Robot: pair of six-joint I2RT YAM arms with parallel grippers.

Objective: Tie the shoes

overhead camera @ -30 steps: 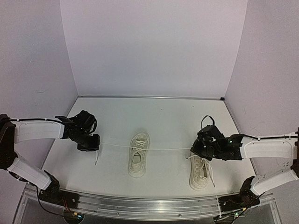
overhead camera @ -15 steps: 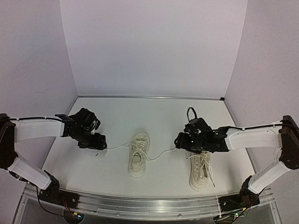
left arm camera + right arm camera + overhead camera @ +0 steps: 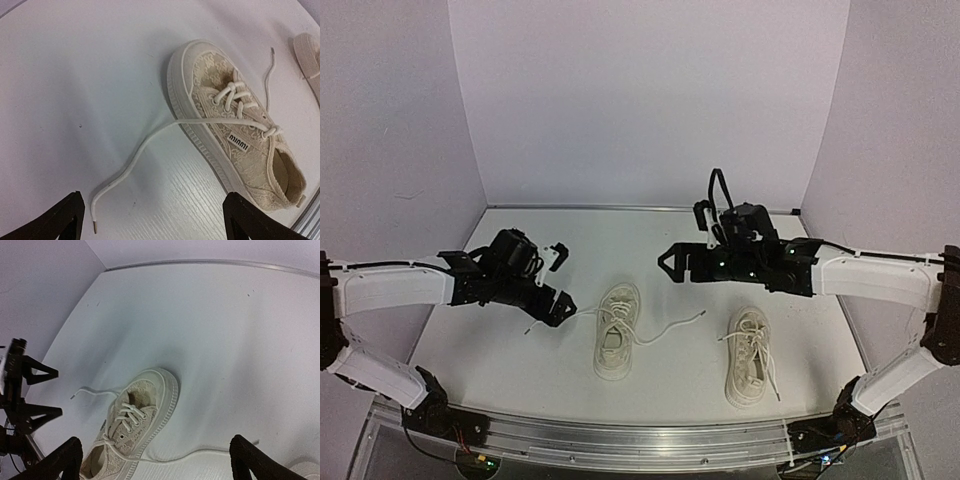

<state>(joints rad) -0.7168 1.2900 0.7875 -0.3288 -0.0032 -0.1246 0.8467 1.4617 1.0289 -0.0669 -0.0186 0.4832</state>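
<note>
Both pincers just let go. A second ago each was clamped on one lace tail of the left shoe (image 3: 618, 340), stretching it taut out to left and right. Now the left pincer (image 3: 563, 278) and right pincer (image 3: 672, 263) are spread wide, holding nothing, and have come inward and up off the surface (image 3: 620, 235).

- Left shoe: mid-surface, toe pointing far, hasn't shifted. Its left tail (image 3: 137, 150) lies slack, curving out to an aglet near the left pincer. The right tail (image 3: 670, 326) lies slack toward the right shoe (image 3: 750, 358).
- Right shoe: near right, upright, laces loose and splayed over it, untouched.

My read is that the tightening pull is finished and this is the release. In the left wrist view the lace crosses the tongue at the top eyelets. I can't tell whether a first knot is cinched there. No bow loops on either shoe, so most of the task is still ahead. The next grab probably needs a loop formed from a slack tail. The tails are thin and flat on the surface, so they're easy to miss.
</note>
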